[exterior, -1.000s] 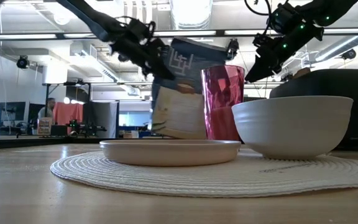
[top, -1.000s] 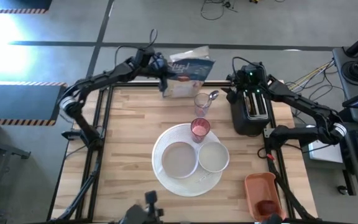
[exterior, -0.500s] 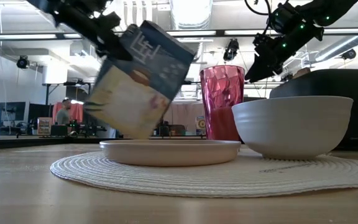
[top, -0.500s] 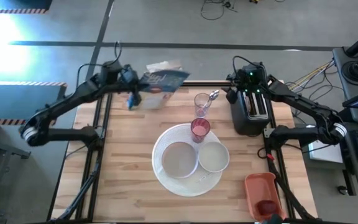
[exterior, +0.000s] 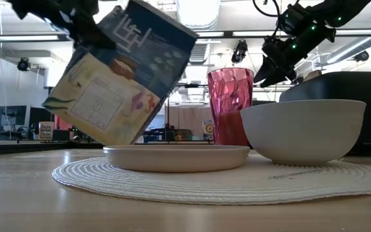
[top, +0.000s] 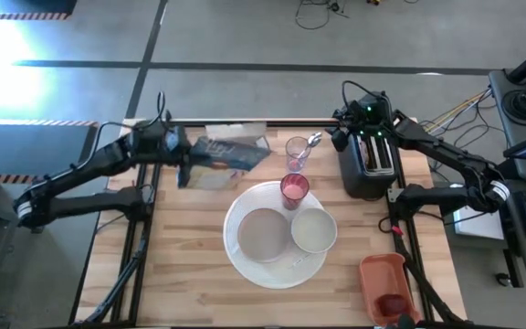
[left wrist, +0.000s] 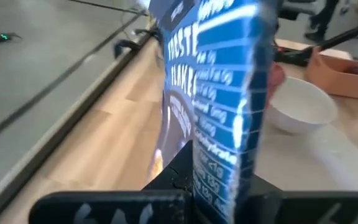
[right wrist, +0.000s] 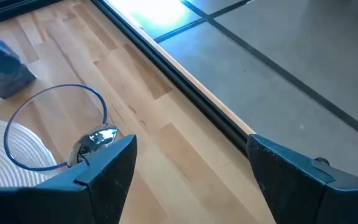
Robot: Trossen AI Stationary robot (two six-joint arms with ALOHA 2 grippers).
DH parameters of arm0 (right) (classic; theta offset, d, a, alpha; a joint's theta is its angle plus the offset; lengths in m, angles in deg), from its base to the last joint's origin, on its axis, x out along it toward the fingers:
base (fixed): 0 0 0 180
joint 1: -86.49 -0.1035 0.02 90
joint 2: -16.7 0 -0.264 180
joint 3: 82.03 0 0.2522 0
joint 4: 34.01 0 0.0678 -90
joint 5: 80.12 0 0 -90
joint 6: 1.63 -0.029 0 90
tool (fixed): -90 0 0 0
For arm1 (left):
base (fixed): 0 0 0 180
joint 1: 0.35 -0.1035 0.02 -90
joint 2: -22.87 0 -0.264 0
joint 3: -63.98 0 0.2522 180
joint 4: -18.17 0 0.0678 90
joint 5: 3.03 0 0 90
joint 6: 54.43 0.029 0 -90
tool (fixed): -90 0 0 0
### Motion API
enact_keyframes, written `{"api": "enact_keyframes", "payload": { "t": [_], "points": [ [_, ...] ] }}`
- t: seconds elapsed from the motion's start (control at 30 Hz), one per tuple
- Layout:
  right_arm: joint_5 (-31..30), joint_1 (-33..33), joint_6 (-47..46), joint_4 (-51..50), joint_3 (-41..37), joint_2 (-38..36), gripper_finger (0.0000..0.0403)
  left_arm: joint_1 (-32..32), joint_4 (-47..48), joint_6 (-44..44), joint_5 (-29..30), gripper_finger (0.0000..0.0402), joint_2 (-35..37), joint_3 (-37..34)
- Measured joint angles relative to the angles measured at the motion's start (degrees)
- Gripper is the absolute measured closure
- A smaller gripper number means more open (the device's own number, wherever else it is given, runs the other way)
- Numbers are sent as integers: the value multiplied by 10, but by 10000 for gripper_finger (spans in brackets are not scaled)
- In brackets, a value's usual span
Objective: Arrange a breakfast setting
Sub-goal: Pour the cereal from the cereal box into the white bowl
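Wooden table [top: 181, 247], cereal box [left wrist: 219, 106] hiding left tool's tips

This is a robotics lab or open workshop hall rather than a home. The wooden table [top: 199, 265] stands in a black metal frame on a bare grey concrete floor [top: 245, 37] with loose cables [top: 322, 11] lying behind it. Beyond the table, exposed ceiling ducts [exterior: 198, 13], strip lights and workstations with a monitor [exterior: 10, 117] fill the room.
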Motion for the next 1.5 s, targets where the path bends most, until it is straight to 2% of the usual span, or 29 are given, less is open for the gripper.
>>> {"api": "enact_keyframes", "payload": {
  "t": [0.17, 0.33, 0.5, 0.57, 0.73, 0.87, 1.0, 1.1, 1.3, 1.4, 1.5],
  "points": [
    [0, 0, -8, 0, 0, 0, 110, 35, 40, -43, 3, 401, 53, -34],
    [0, -1, -39, -5, 8, 0, 110, 56, 81, -89, 48, 401, 99, -52],
    [8, -14, -46, -9, 61, 0, 110, 74, 76, -99, 71, 401, 110, -58],
    [34, -24, -50, -9, 91, 0, 110, 78, 71, -107, 88, 401, 107, -60],
    [129, -59, -113, -7, 141, 0, 110, 86, 63, -136, 133, 401, 93, -66],
    [136, -104, -159, -2, 140, 5, 110, 87, 47, -150, 140, 401, 82, -70],
    [134, -175, -160, 61, 123, 6, 110, 87, 7, -129, 139, 401, 78, -68],
    [80, -226, -146, 95, 106, 5, 110, 87, -10, -112, 137, 401, 78, -62],
    [-150, -287, -106, 95, 89, 5, 110, 87, 0, -112, 133, 401, 56, -66],
    [-204, -302, -122, 88, 88, 5, 110, 87, 10, -120, 131, 401, 34, -72],
    [-221, -307, -165, 89, 88, 5, 110, 87, 16, -123, 118, 401, 19, -76]
  ]
}}
